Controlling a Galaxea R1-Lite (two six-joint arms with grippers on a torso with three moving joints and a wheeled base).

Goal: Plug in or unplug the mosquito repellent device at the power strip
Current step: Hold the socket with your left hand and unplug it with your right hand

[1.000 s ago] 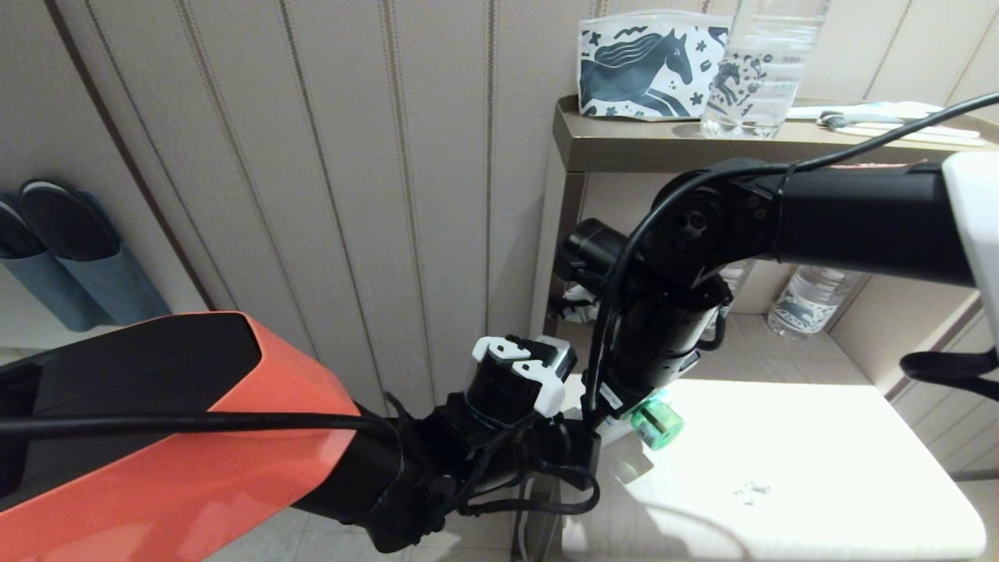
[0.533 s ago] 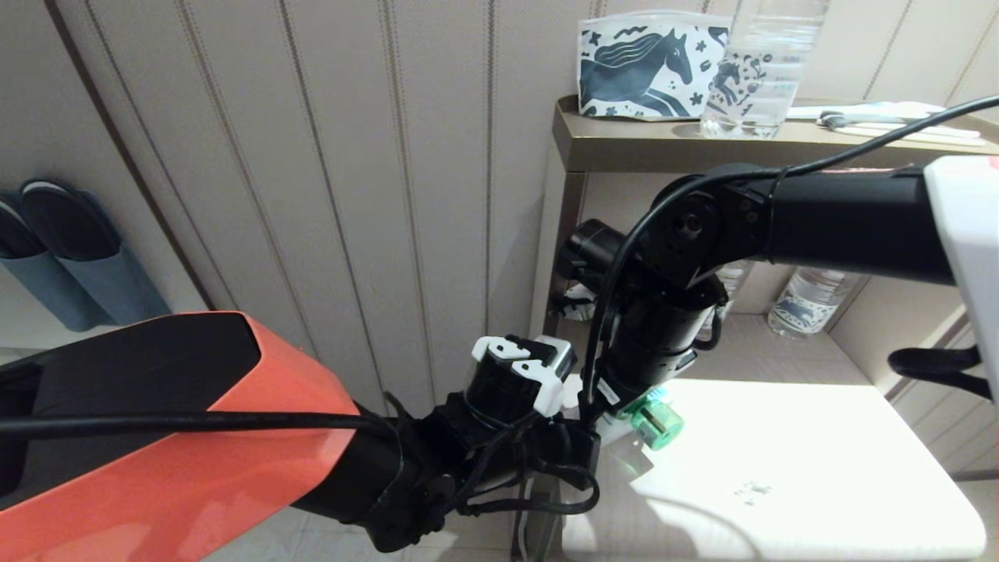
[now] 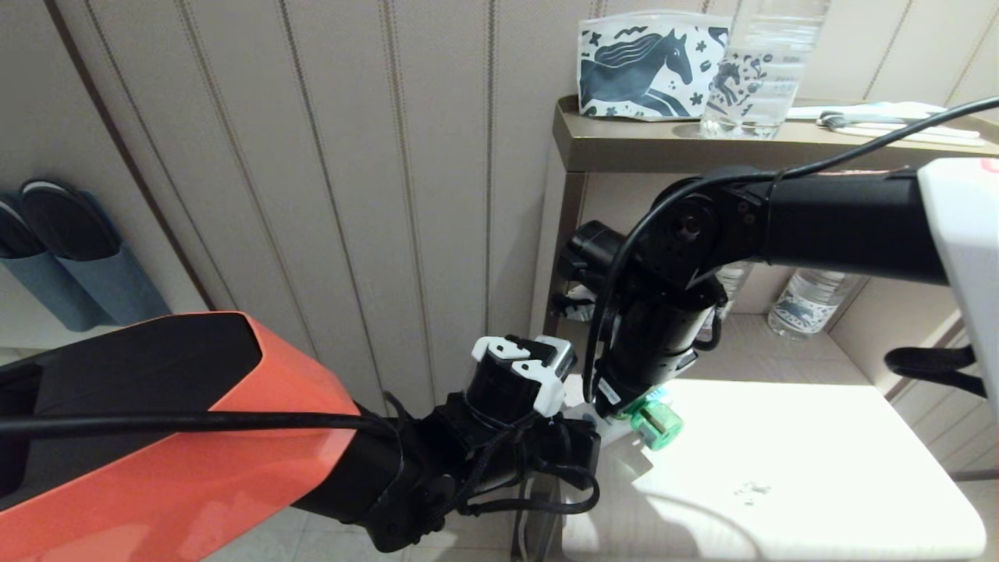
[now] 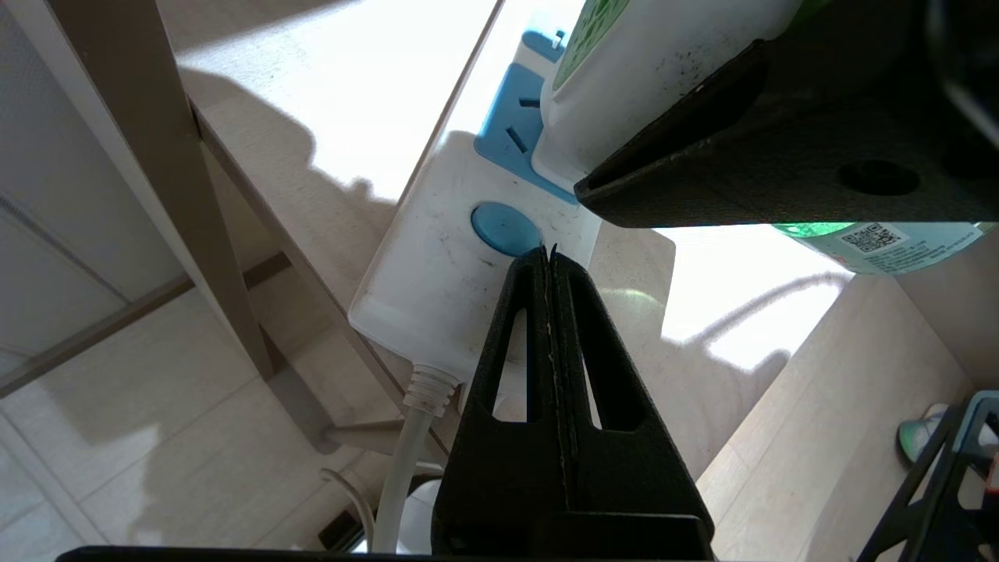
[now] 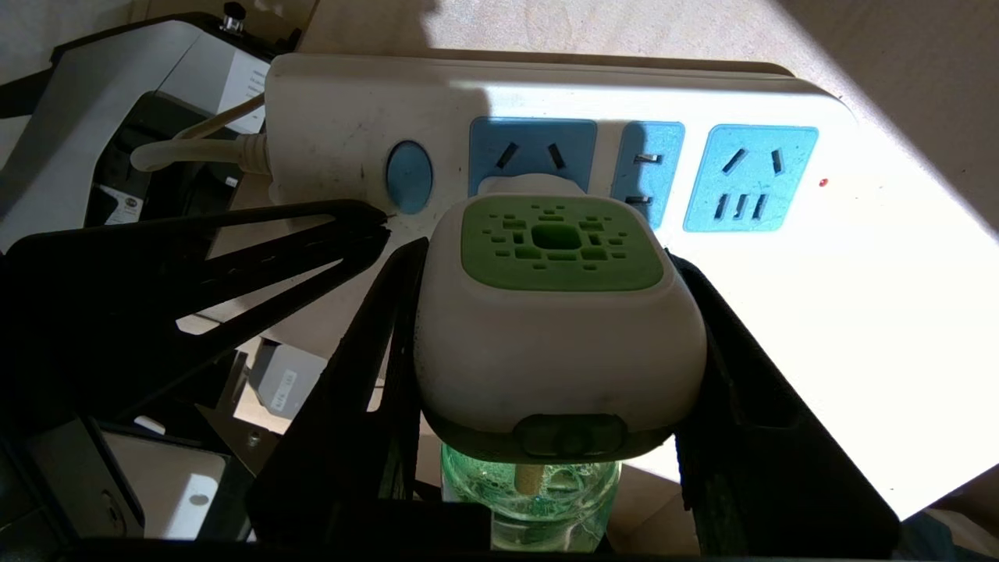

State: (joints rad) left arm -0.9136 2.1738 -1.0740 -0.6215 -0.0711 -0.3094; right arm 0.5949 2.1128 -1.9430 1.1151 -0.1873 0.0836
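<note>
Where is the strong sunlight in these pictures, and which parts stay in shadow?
Head view: a bright sun patch washes out the low white table; both arms are dark. Right wrist view: sun overexposes the power strip at its far end, while its button end and the mosquito repellent device lie in shadow. Left wrist view: glare on the table, the left hand a dark silhouette.

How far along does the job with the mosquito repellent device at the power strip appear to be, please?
Done: the mosquito repellent device sits against the first blue socket of the power strip, beside its blue button. In hand: the right claw has its fingers against both sides of the device's white head, while the shut left claw presses its tip on the strip near the button. Left: pulling it out, or letting go if it was just plugged in.
</note>
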